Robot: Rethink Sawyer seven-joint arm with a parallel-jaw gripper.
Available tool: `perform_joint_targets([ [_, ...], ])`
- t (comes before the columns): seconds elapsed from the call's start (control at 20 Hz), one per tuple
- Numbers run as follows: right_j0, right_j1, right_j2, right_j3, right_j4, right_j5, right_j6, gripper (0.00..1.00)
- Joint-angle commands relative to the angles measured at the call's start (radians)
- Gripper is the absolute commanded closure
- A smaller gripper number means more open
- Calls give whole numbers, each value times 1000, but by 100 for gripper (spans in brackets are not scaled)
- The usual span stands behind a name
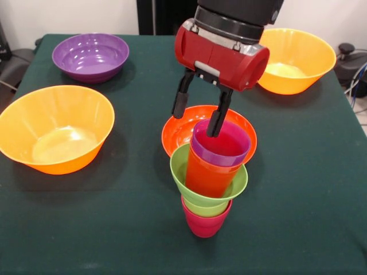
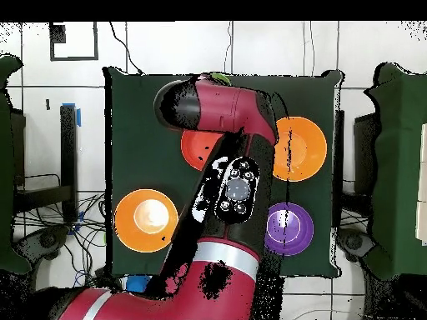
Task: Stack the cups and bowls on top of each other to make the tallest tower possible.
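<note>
A narrow multicoloured tower of smooth plastic pieces stands on the dark green cloth-covered table; from the base up it shows a crimson tumbler, a small lime green bowl-shaped piece flaring wide, an orange-red tumbler nested inside it, and a purple tumbler with a magenta interior on top, the upper pieces leaning slightly.

The red and black gripper hangs directly above the tower with its 2 black fingers spread apart; the finger on the tower's side reaches down inside the purple tumbler's mouth, while the other finger stands outside the rim, behind the tower; whether either finger presses the rim cannot be told, and nothing is lifted.

A glossy red-orange round bowl sits just behind the tower, partly hidden by it; 1 large orange plastic bowl rests well to the left of the tower in the front view; a purple glossy bowl lies further back on that side; a 2nd large orange bowl sits behind and to the right of the tower.

From overhead, the arm covers the tower almost entirely.
</note>
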State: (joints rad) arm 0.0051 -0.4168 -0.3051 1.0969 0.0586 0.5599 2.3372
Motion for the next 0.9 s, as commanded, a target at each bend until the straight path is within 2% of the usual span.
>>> perform_joint_targets([
  [0.05, -2, 60, 78, -29, -37, 61, -2, 0],
  [0.9, -26, 71, 92, -49, -38, 59, -33, 0],
])
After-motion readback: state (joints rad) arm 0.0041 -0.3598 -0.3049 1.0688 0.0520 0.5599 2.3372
